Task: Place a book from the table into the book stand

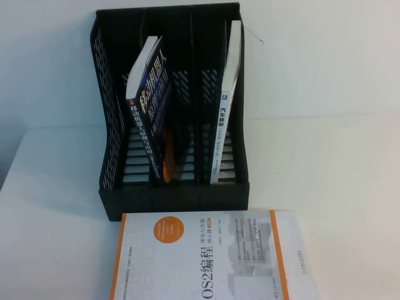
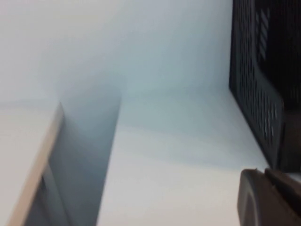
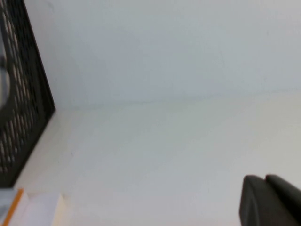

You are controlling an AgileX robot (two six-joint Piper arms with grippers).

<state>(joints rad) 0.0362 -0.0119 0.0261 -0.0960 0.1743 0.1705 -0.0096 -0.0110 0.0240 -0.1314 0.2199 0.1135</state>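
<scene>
White tabletop (image 1: 325,175) and a pale wall fill the scene, and neither of my arms has reached the high view. My left claw (image 2: 268,197) shows only as dark fingers pressed together in the corner of its own wrist view; it is closed on nothing and hangs above bare table, just off the perforated outer wall of the rack (image 1: 172,106). My right claw (image 3: 270,200) is a similar dark tip low in its wrist view, over open table on the far side of the rack; it too is closed on nothing.

Out from the claws, the black three-slot rack stands upright at the back of the table. A dark blue book (image 1: 147,119) leans in the first two slots, and a white-spined book (image 1: 226,106) stands in the right slot.

The white book (image 1: 206,259) with orange stripes lies flat, cover up, directly in front of the rack's base, its near end cut off by the frame.

My reading: the task has not started; this is the approach step. Next, one claw must open, come down on an edge of the flat book, and lift and tip it upright, aiming for the free room in the rack.
</scene>
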